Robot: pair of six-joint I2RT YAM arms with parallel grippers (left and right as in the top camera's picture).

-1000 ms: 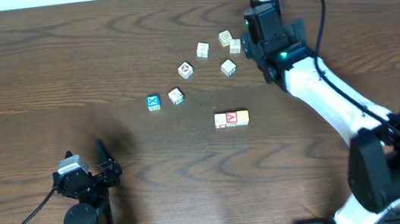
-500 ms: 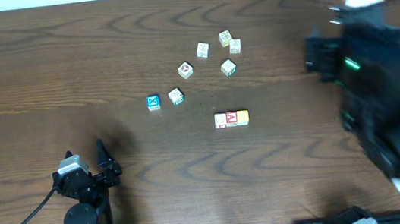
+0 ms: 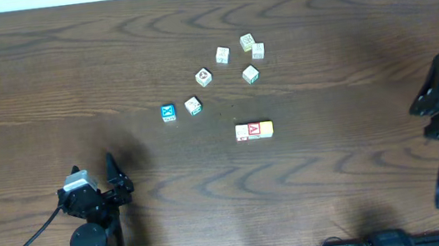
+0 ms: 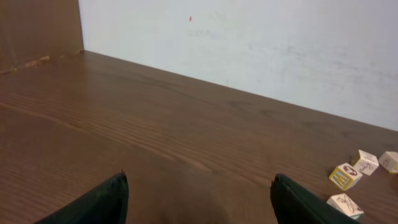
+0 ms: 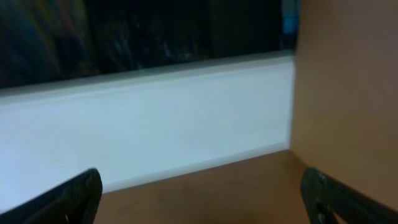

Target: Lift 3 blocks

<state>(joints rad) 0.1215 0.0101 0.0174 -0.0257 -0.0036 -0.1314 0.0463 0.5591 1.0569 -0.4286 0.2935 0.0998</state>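
While my left fingers and right fingers hang spread apart and empty, the three blocks lie touching in a row mid-bench, not yet lifted. I reckon bringing the right arm back to rest comes next.

White "A" on a red-topped wooden cube; white "X" on a blue-topped wooden cube; both to the right of the fingers of the left gripper; other marks unreadable.

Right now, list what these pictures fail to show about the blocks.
- Three-block row: overhead, too small to read its faces or see the seams.
- Cream block: left wrist, cut by the right edge.
- Right wrist: blurred and shows no blocks.
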